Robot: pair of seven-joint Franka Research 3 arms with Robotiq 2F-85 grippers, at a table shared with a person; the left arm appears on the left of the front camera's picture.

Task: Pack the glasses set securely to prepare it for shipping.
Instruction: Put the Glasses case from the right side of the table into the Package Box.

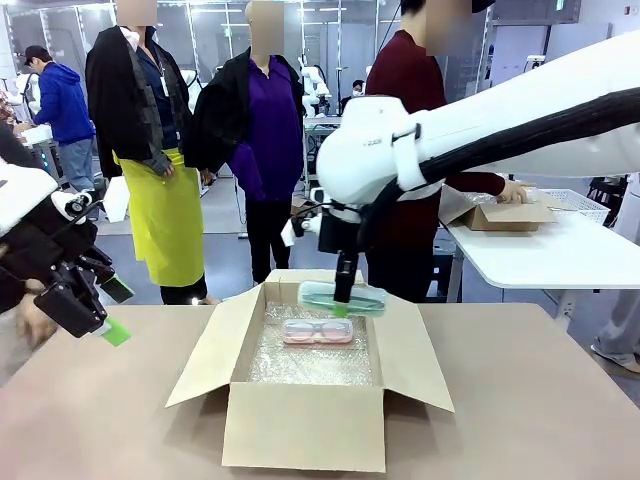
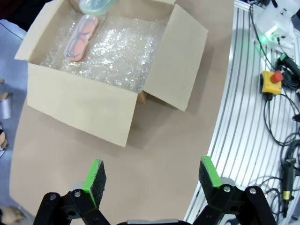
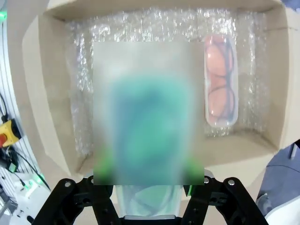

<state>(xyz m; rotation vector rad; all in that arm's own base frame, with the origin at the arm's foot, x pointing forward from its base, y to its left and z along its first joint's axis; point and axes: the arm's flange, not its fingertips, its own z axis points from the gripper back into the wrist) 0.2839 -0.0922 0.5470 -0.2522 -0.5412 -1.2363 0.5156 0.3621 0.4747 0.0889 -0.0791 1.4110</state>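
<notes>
Right tool [image 1: 342, 306] apparently around mint case [image 1: 370, 298]

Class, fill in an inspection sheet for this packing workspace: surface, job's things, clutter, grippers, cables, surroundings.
Surface: brown table with an open cardboard box on it, lined with bubble wrap.
Job's things: pink case lies on the wrap; mint case is held above the box.
Clutter: nothing seen.
Grippers: right gripper shut on the mint case; left gripper open, holding nothing, off to the box's side.
Cables: loose cables and a stop button beyond the table's edge.
Surroundings: people standing beyond the table; a white table behind.
</notes>
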